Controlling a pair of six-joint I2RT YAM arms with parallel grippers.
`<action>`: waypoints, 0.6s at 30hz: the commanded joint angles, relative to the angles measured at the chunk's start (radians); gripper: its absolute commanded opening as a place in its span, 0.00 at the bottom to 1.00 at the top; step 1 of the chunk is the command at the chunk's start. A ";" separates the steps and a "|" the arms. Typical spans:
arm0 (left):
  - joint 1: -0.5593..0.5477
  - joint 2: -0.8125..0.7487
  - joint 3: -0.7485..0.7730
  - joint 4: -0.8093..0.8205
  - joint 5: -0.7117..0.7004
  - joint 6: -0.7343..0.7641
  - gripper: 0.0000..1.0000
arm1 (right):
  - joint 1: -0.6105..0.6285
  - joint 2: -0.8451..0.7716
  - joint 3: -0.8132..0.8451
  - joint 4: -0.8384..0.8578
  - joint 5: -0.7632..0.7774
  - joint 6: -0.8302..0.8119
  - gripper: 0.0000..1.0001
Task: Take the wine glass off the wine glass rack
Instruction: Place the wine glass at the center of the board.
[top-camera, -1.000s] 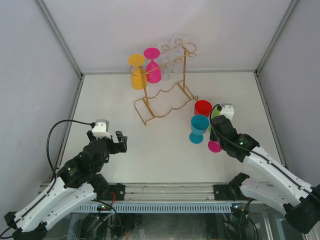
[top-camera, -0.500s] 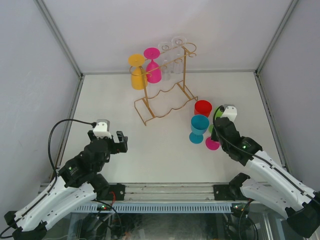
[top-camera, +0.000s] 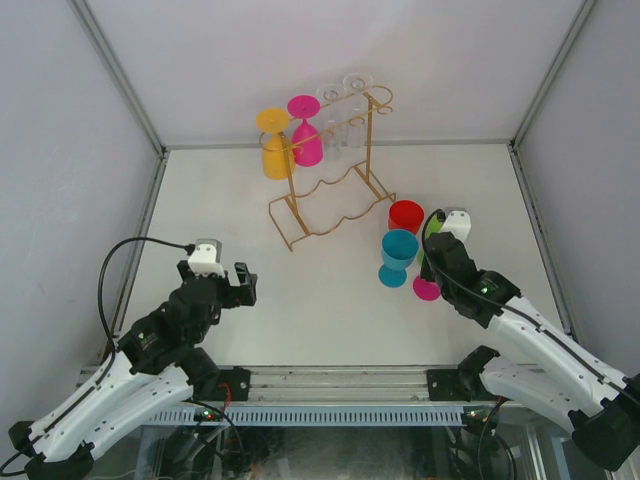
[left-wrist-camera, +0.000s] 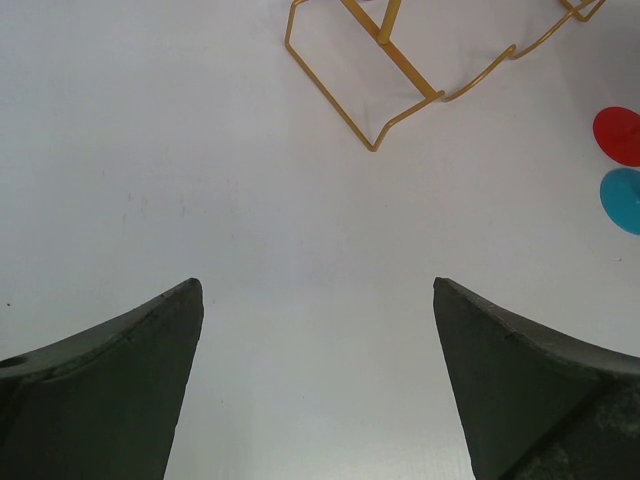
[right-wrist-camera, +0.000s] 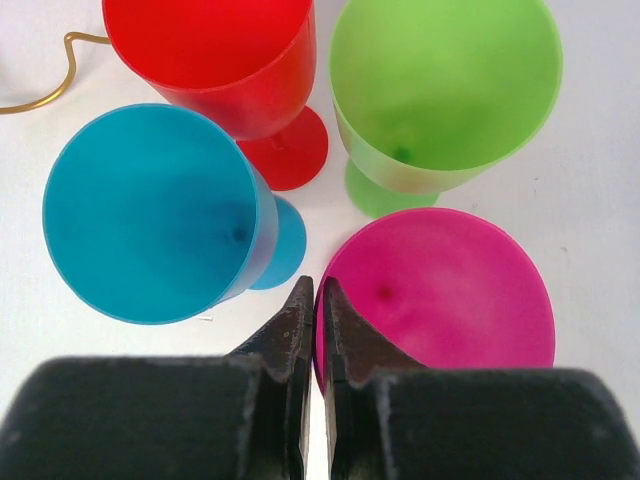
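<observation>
White matte table (top-camera: 330, 320), flat, a few faint specks in the left wrist view. Enclosed by white back wall panel (top-camera: 330, 60), white left wall panel (top-camera: 50, 150) and white right wall panel (top-camera: 605, 150). Grey metal corner struts (top-camera: 120, 80) at both rear corners. Slotted aluminium rail (top-camera: 340, 384) along the near edge. Light even, shadows soft.

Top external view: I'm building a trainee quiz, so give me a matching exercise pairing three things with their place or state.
Things:
1. yellow plastic wine glass
2. blue plastic wine glass
3. left gripper

Places or states:
A. jaws wide open
B. stands upright on the white table
C. hangs upside down from the gold wire rack

Pairs: 1-C, 2-B, 3-A
</observation>
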 joint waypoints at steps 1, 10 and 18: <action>0.005 0.004 0.036 0.029 0.003 0.019 1.00 | -0.001 0.013 0.031 -0.024 0.012 0.002 0.00; 0.006 0.001 0.036 0.030 0.004 0.019 1.00 | -0.001 -0.016 0.032 -0.011 0.008 0.006 0.12; 0.005 0.003 0.036 0.027 0.005 0.020 1.00 | -0.008 -0.026 0.071 0.012 -0.012 -0.023 0.25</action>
